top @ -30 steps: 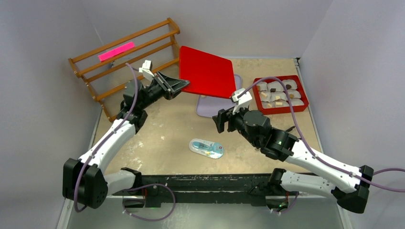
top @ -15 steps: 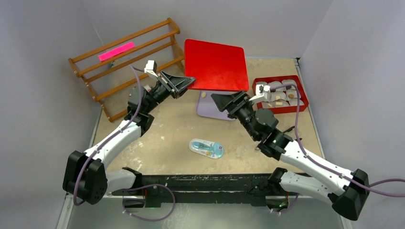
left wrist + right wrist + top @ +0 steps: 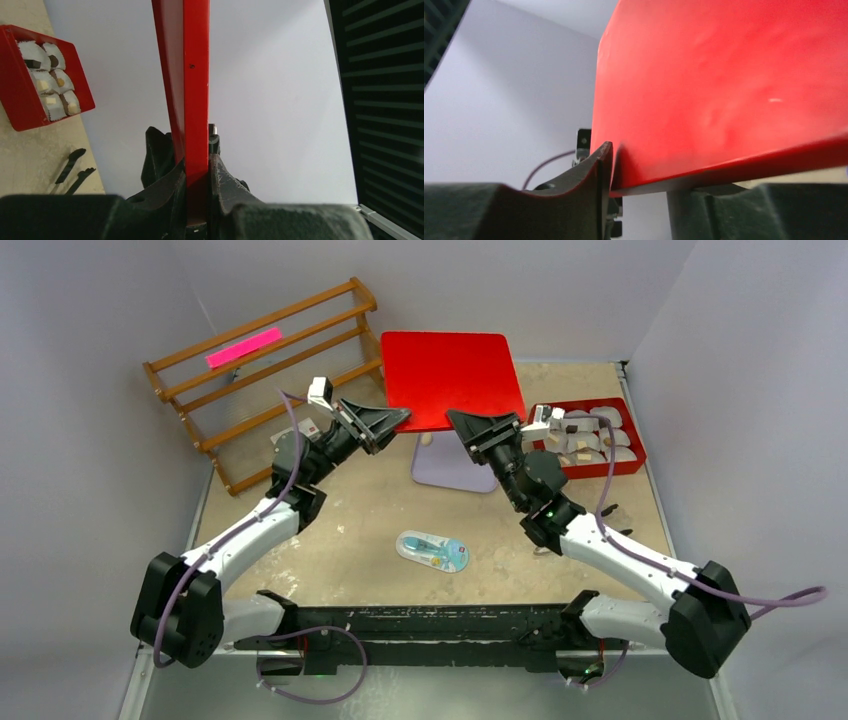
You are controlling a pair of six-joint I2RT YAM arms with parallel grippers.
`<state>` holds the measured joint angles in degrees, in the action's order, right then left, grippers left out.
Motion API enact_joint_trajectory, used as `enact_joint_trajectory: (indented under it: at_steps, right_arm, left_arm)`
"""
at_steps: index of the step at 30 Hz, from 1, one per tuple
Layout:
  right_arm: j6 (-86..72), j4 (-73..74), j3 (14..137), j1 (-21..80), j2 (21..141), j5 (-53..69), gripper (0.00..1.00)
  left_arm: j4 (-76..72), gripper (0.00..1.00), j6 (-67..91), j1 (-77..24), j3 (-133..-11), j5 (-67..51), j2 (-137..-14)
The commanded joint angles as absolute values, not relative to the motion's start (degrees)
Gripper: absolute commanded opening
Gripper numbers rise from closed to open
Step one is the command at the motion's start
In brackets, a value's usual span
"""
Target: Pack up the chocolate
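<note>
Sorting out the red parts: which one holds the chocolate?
The walled red tray at far right, with chocolate in it; the flat red lid carries nothing and is held aloft by the left gripper.

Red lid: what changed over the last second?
The left tool, clamped on the red lid, shifted it right and turned it square to the table. The right tool swung up to the lid's near edge, jaws apart. The chocolate, packet and rack are unchanged.
</note>
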<state>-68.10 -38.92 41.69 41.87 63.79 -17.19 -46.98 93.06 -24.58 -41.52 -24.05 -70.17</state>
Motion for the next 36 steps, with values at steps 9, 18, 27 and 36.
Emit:
enact_joint_trajectory:
  at_steps: [9,18,27,36]
  right_arm:
    - [-70.9,-54.0,37.8,33.9,65.8,-13.5,0.16]
    - [-71.8,-60.3,32.0,21.3,65.1,-6.5,0.05]
    - [-69.9,-48.9,32.5,-0.8,64.9,14.8,0.05]
    - [-62.0,-39.4,36.3,-16.2,67.9,31.2,0.06]
  left_arm:
    - [-52.2,0.14,93.1,-25.3,-36.5,-23.7,-70.8]
    - [-43.5,0.42,87.6,-25.5,-36.3,-23.2,-69.2]
    - [-19.6,0.63,65.6,-27.3,-47.5,-20.4,-67.4]
    - [-6.2,0.86,53.7,-30.4,-57.5,-15.3,-72.0]
